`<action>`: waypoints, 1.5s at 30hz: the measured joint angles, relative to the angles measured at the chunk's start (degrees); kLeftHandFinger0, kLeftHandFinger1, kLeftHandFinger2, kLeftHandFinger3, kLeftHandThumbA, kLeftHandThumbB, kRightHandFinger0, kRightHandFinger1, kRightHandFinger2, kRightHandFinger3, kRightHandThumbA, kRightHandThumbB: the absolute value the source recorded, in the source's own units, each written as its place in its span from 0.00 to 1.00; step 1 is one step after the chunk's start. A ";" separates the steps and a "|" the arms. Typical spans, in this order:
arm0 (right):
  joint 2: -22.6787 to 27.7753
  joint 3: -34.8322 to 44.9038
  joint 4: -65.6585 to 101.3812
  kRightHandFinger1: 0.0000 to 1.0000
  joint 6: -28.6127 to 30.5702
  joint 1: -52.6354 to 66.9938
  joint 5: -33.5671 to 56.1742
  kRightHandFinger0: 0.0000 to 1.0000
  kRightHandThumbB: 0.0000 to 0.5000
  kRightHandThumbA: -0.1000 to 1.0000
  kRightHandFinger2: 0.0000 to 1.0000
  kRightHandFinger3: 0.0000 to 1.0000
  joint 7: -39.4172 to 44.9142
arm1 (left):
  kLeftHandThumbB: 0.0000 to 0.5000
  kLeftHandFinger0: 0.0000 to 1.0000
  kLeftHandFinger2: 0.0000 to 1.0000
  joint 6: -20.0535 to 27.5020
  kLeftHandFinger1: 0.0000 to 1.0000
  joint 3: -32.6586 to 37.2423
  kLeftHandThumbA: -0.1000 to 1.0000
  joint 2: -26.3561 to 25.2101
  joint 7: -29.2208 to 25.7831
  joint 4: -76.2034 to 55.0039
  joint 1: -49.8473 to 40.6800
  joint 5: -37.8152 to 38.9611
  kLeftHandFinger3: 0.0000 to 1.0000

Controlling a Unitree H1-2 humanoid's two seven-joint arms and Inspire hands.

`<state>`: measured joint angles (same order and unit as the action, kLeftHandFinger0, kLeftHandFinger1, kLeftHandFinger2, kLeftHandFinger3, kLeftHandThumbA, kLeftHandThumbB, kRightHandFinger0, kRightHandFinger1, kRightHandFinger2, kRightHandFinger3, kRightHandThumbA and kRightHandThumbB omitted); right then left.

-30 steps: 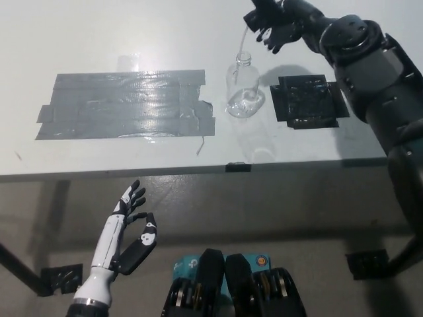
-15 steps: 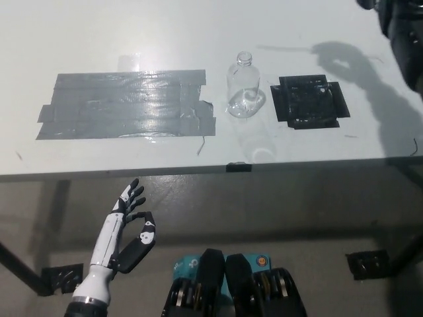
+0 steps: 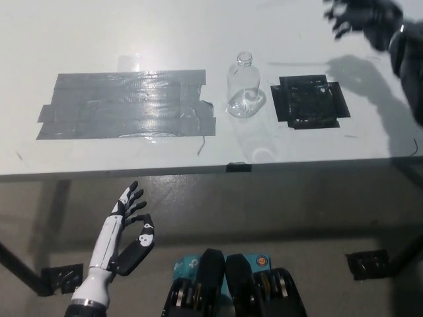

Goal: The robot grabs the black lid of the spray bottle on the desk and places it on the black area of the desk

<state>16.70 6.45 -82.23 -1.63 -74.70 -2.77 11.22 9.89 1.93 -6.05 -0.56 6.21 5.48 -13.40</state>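
Clear bottle [image 3: 245,88] stands uncapped and empty mid-desk [image 3: 132,33], black area [image 3: 309,100] just beside; right hand [image 3: 359,16] partly closed, left hand [image 3: 132,221] spread below desk.

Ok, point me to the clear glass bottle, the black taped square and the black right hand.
clear glass bottle [image 3: 244,89], head view, on its body.
black taped square [image 3: 309,100], head view, at its centre.
black right hand [image 3: 357,14], head view, on the palm.

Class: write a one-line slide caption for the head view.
Uncapped clear bottle stands beside the black patch; right hand hovers top right.
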 measured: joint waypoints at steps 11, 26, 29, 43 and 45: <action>-2.70 -11.05 -0.15 1.00 0.01 5.77 -3.52 1.00 0.95 0.50 1.00 1.00 0.02 | 0.13 0.76 0.90 0.01 0.83 -0.25 0.35 -0.20 0.02 -0.04 0.01 0.07 1.00; -1.06 -17.17 0.18 1.00 1.20 0.59 -7.01 1.00 1.00 0.62 1.00 1.00 -0.02 | 0.12 0.77 0.87 0.52 0.82 -0.31 0.34 -0.38 0.03 -0.01 0.21 0.13 1.00; -0.63 -17.19 0.39 1.00 1.62 -0.82 -7.17 1.00 1.00 0.62 1.00 1.00 -0.17 | 0.12 0.77 0.88 0.53 0.82 -0.32 0.33 -0.44 0.04 -0.01 0.45 0.23 1.00; 4.16 -10.82 11.02 1.00 3.75 -6.01 -4.54 1.00 1.00 0.67 1.00 1.00 1.95 | 0.14 0.83 0.94 0.50 0.88 -0.84 0.43 -0.92 0.02 0.12 3.25 0.93 1.00; 4.50 -10.46 15.60 1.00 3.63 -5.52 -4.24 1.00 1.00 0.69 1.00 1.00 2.56 | 0.14 0.92 1.00 0.43 0.95 -0.94 0.55 -0.93 0.03 0.40 3.93 0.93 1.00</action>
<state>21.20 -4.01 -66.63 2.00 -80.21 -7.00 13.78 10.32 0.99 -6.98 -0.53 6.61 9.42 -12.47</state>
